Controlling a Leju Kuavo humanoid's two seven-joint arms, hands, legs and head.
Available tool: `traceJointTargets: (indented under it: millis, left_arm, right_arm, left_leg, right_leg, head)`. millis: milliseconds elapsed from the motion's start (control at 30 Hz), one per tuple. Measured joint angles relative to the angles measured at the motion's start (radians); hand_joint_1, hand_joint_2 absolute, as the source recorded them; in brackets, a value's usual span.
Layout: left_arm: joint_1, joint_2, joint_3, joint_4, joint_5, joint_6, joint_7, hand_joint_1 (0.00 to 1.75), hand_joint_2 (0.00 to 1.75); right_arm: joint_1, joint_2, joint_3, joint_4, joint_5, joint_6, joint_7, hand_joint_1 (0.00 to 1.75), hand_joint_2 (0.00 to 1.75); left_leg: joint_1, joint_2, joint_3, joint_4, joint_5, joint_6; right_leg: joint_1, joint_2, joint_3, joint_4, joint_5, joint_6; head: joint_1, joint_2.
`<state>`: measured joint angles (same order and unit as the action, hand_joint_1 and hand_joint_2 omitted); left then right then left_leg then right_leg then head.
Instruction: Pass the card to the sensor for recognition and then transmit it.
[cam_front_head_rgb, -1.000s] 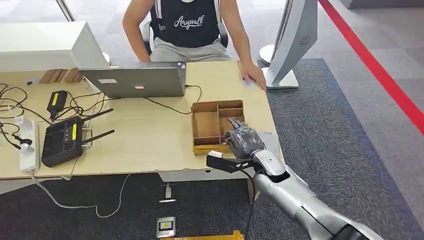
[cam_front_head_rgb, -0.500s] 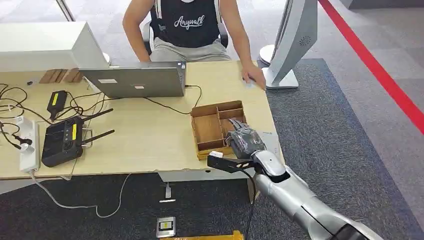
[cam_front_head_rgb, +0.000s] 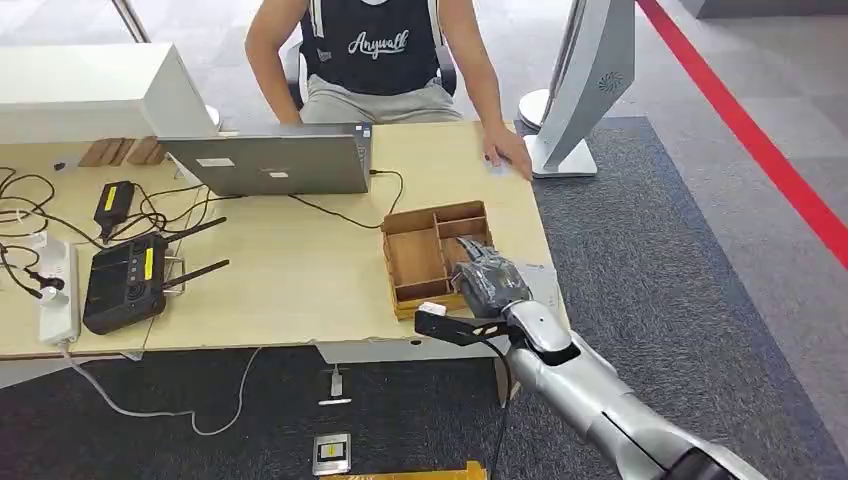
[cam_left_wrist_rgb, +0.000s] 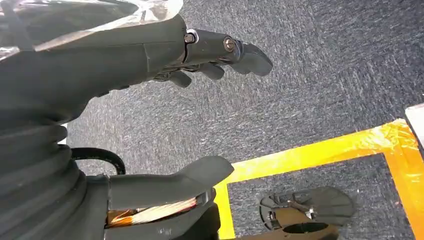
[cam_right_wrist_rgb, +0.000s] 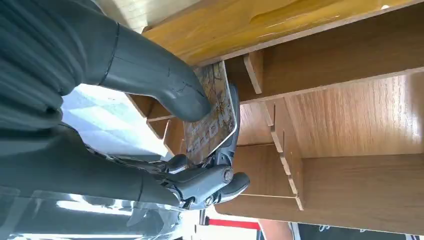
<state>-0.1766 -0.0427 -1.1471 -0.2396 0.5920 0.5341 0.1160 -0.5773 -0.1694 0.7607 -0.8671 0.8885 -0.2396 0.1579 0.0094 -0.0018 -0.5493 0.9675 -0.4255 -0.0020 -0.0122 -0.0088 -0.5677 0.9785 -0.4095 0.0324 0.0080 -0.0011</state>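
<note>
- I see the right hand (cam_right_wrist_rgb: 150, 125) pinching the card (cam_right_wrist_rgb: 212, 117) between thumb and fingers (cam_right_wrist_rgb: 220, 182), inside the wooden tray (cam_front_head_rgb: 420, 255) at the near right of the table (cam_front_head_rgb: 290, 270).
- Left hand (cam_left_wrist_rgb: 125, 100) hangs over grey carpet (cam_left_wrist_rgb: 325, 75), fingers apart, holding nothing.

The wooden tray (cam_front_head_rgb: 437, 255) has swung slightly askew (right hand (cam_front_head_rgb: 487, 281) inside it).

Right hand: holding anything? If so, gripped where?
Yes. The right hand pinches the card over the wooden tray, thumb on its printed face, fingers behind. The left hand holds nothing.
</note>
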Motion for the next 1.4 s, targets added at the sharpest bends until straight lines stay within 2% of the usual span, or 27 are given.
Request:
traceJointTargets:
  millis: [233,433,533,567,633,700,733,967,1400]
  left_arm:
    - [0.000,0.000,0.000,0.000,-0.001,0.000,0.000,0.00,1.75]
    - [0.000,0.000,0.003,0.000,-0.004,-0.001,0.000,0.00,1.75]
    - [0.000,0.000,0.004,0.000,-0.019,-0.009,0.002,0.00,1.75]
    - [0.000,0.000,0.004,0.000,-0.022,-0.012,0.002,0.00,1.75]
    - [0.000,0.000,0.004,0.000,-0.026,-0.014,0.003,0.00,1.75]
    - [0.000,0.000,0.005,0.000,-0.025,-0.014,0.003,0.00,1.75]
    - [0.000,0.000,0.005,0.000,-0.025,-0.013,0.003,0.00,1.75]
    - [0.002,0.000,0.012,0.000,-0.018,-0.001,0.002,0.00,1.75]
    - [0.002,-0.001,0.016,0.000,-0.024,0.001,0.000,0.00,1.75]
  right_arm:
    - [0.000,0.005,0.000,0.004,0.008,-0.025,0.000,1.75,1.75]
    - [0.000,0.008,0.000,-0.002,0.034,-0.095,0.004,1.75,1.75]
    - [-0.002,0.003,-0.002,-0.056,0.094,-0.145,0.035,1.75,1.75]
    - [-0.010,-0.003,-0.002,-0.087,0.107,-0.135,0.057,1.75,1.75]
    - [-0.050,-0.019,-0.006,-0.182,0.109,-0.035,0.109,1.75,1.75]
    - [-0.094,-0.027,-0.018,-0.251,0.109,0.039,0.126,1.75,1.75]
    - [-0.108,-0.031,-0.022,-0.284,0.112,0.052,0.121,1.75,1.75]
    - [-0.117,-0.031,-0.028,-0.382,0.136,0.005,0.067,1.75,1.75]
    - [-0.151,-0.031,-0.045,-0.428,0.153,0.006,0.063,1.75,1.75]
  left_leg:
    - [0.000,0.000,0.000,0.000,0.000,0.000]
    - [0.000,0.000,0.000,0.000,0.000,0.000]
    - [0.000,0.000,0.000,0.000,0.000,0.000]
    - [0.000,0.000,-0.001,0.000,0.000,0.000]
    - [-0.001,0.001,-0.001,0.000,0.000,0.000]
    - [0.000,0.002,0.001,0.000,0.000,0.000]
    - [0.000,0.001,0.001,0.000,0.000,0.000]
    - [0.000,0.001,0.000,0.000,0.000,0.000]
    - [0.000,0.001,0.000,0.000,0.000,0.000]
  right_leg:
    - [0.000,0.000,0.000,0.000,0.000,0.000]
    - [0.000,0.000,0.000,0.000,0.000,0.000]
    - [0.000,0.000,0.000,0.001,0.000,0.000]
    - [0.000,0.000,0.000,0.001,0.001,0.000]
    - [-0.001,0.001,-0.002,0.001,0.001,-0.001]
    - [0.000,0.001,-0.001,0.001,0.001,-0.001]
    - [0.000,0.001,-0.001,0.001,0.001,-0.001]
    - [0.000,0.000,-0.001,0.001,0.001,-0.001]
    - [0.000,0.000,-0.001,0.001,0.001,-0.001]
  head:
    - [0.000,0.000]
    - [0.000,0.000]
    - [0.000,0.000]
    - [0.000,0.000]
    - [0.000,0.000]
    - [0.000,0.000]
    - [0.000,0.000]
    - [0.000,0.000]
    - [0.000,0.000]
